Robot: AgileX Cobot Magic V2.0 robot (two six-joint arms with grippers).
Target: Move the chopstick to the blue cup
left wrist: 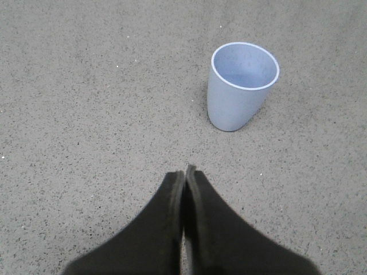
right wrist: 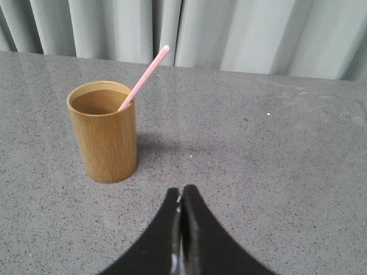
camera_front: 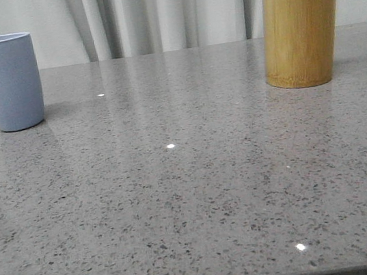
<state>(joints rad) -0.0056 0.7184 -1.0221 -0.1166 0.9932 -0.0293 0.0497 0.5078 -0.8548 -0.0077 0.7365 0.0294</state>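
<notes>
Chopstick (right wrist: 145, 77) leaning in bamboo cup (right wrist: 106, 133), apart from closed right pincer (right wrist: 181, 200).

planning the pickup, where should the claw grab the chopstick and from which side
Grip the chopstick on the bare pink length sticking out above the bamboo cup rim, coming down from above. Its lower part is inside the cup, and it leans against the rim, so probably match the claw to that tilt and pull up along the stick. The right claw is shut and must open first.
</notes>
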